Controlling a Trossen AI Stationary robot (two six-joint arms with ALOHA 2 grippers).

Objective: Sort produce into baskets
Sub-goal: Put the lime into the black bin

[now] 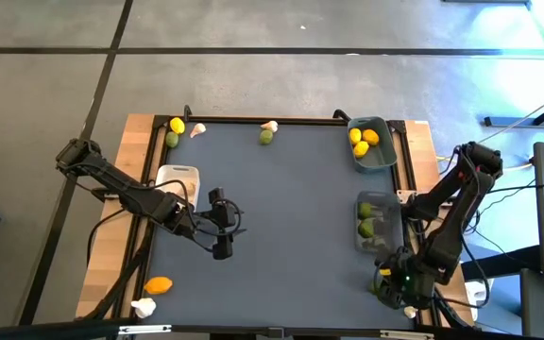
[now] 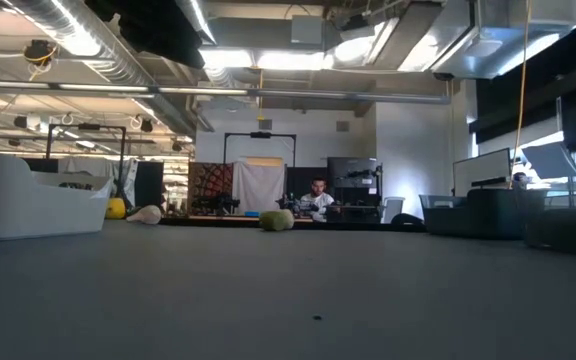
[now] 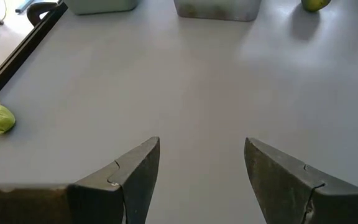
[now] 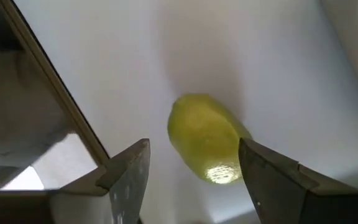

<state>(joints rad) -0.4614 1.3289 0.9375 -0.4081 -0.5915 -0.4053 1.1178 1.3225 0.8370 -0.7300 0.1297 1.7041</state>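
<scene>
Right gripper [image 4: 191, 165] low at the table's near right corner, fingers open wide and holding nothing, a green lime [image 4: 205, 138] lying on the mat between them, just near of the dark grey basket [image 1: 379, 225], left gripper [image 3: 201, 168] open and empty over the middle.

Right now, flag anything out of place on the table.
Produce lies loose outside the baskets: a lemon, lime and garlic along the far edge, another lemon and garlic bulb at the near left corner.

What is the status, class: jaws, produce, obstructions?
Left gripper open, idle mid-table. Right gripper open, straddling a lime, not yet gripped. Nothing in the way.
</scene>
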